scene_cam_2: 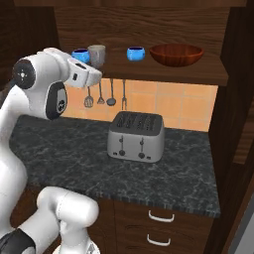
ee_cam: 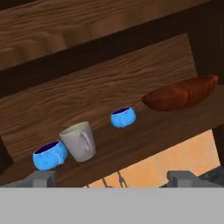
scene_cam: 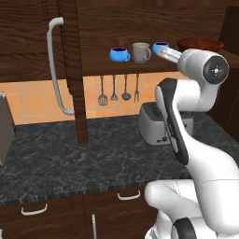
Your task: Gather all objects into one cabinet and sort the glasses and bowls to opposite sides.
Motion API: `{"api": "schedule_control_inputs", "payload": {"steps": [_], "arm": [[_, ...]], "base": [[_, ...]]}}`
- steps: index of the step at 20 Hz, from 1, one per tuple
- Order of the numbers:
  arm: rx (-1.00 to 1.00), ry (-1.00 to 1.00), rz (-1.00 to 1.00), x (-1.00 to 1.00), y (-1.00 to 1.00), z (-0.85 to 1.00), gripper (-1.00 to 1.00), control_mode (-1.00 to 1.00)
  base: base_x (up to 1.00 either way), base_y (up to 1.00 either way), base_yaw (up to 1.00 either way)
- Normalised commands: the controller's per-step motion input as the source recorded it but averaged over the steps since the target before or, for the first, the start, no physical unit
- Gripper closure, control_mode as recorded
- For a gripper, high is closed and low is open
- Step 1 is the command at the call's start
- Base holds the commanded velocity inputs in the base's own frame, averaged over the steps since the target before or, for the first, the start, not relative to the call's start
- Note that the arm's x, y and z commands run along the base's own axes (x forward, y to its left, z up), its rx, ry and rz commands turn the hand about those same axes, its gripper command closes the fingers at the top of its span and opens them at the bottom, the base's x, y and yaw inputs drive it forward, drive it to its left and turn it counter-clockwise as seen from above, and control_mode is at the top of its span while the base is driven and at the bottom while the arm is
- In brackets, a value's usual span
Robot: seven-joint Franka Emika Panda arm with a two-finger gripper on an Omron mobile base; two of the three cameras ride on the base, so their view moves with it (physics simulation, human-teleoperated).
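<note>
On the shelf of the open dark wood cabinet (scene_cam: 140, 68) stand, from left to right, a bright blue mug (scene_cam: 120, 54), a grey-beige handled mug (scene_cam: 141, 52), a small blue cup (ee_cam: 123, 117) and a wide reddish-brown bowl (ee_cam: 181, 94). The same row shows in the right base view: blue mug (scene_cam_2: 80, 54), grey mug (scene_cam_2: 97, 54), blue cup (scene_cam_2: 135, 53), bowl (scene_cam_2: 176, 53). My gripper (ee_cam: 113, 178) hangs in front of and slightly above the shelf edge, facing the cups. It is open, with nothing between its fingers. The arm hides part of the small blue cup in the left base view.
The cabinet door (scene_cam: 77, 70) stands open to the left, its pale curved handle (scene_cam: 54, 70) facing the room. A silver toaster (scene_cam_2: 136, 136) sits on the dark stone counter (scene_cam_2: 64, 149) under the shelf. Kitchen utensils (scene_cam: 114, 88) hang on the tiled wall.
</note>
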Motion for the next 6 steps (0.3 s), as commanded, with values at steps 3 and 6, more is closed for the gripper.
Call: {"api": "schedule_control_inputs", "payload": {"steps": [3, 6], "arm": [[0.12, 0.58, -0.03, -0.18, -0.14, 0.0, -1.0, -1.0], [-0.05, 0.18, 0.03, 0.0, 0.0, 0.0, -1.0, -1.0]], "base": [[0.0, 0.0, 0.0], [0.0, 0.0, 0.0]]}}
